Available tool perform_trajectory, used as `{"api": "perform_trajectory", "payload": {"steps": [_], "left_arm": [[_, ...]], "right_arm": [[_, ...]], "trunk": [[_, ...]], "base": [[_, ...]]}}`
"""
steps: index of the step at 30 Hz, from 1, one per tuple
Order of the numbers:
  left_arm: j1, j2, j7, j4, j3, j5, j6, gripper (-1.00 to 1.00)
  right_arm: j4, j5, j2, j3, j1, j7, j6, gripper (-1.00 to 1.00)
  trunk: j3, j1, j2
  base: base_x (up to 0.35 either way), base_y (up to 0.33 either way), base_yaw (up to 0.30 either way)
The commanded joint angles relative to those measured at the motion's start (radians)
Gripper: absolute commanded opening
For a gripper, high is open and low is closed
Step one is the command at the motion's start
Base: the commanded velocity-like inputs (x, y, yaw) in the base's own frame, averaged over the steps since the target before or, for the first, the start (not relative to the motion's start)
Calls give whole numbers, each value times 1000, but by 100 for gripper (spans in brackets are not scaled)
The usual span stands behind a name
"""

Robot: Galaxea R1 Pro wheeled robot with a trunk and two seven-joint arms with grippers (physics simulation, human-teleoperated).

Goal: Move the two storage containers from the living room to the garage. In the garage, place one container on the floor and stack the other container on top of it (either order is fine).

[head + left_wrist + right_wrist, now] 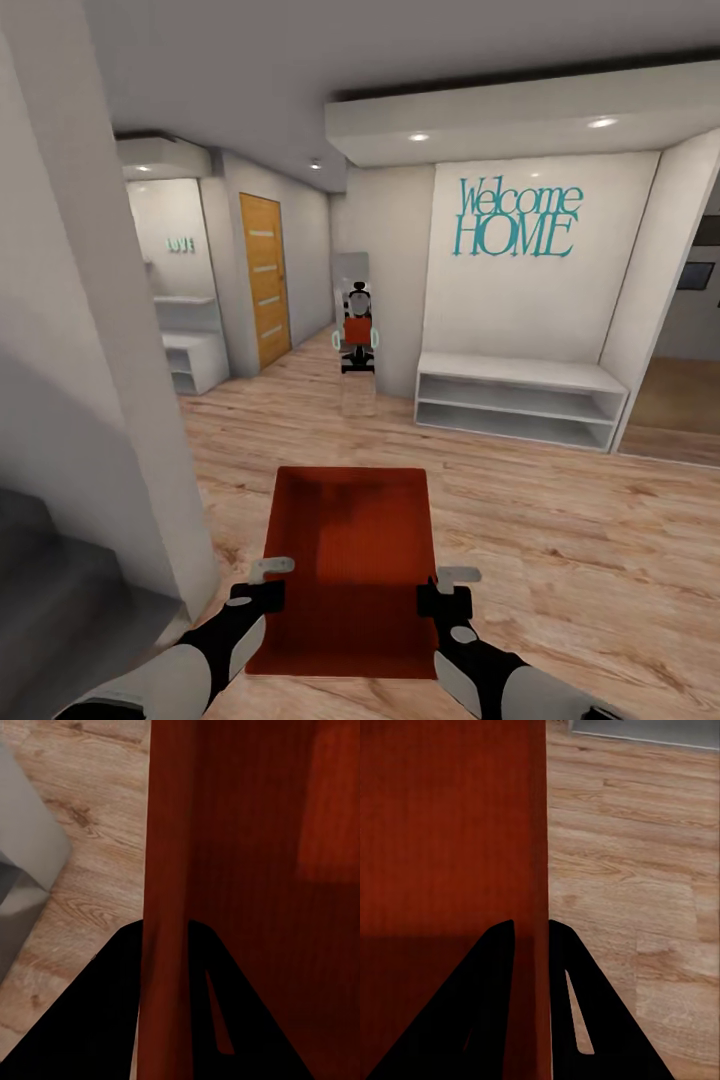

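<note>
I hold one orange-red bin (350, 560) in the lower middle of the frame, above the wood floor (560, 540). My left gripper (165, 967) pinches its left wall, my right gripper (531, 960) pinches its right wall. A light-wood door (264, 278) stands at the upper left.

Orange-red container (350, 560) held low over the wood plank floor (560, 540), left gripper (262, 585) clamped on its left wall, right gripper (448, 590) on its right wall. Beyond the container: white bench shelf (520, 398) under teal "Welcome HOME" lettering (518, 218). Left of the shelf a mirror (357, 335) reflects the robot with the container; further left a wood door (265, 280).
</note>
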Motion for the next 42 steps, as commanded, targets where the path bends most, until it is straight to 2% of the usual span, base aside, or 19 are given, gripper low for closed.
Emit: {"api": "perform_trajectory", "payload": {"steps": [1,8,9,22,42], "left_arm": [[-1,1,11,-3,-3,5,1,-100],[0,1,11,-3,-19,10,1,-100],[-1,1,23,-3,89,-32,1,-100],[-1,1,23,-3,90,-32,1,-100],[-1,2,23,-3,90,-32,1,-100]], "right_arm": [[-4,-2,0,3,-1,1,3,-100],[-3,-84,1,79,-1,-7,-13,-100],[-2,500,2,-460,-1,59,31,-100],[2,500,15,-460,-2,59,31,-100],[3,502,14,-460,-2,59,28,-100]], "trunk": [[-2,1,-2],[-2,1,-2],[-2,1,-2],[-2,1,-2],[-2,1,-2]], "base": [[299,0,0],[314,0,0],[321,0,0],[322,0,0],[322,0,0]]}}
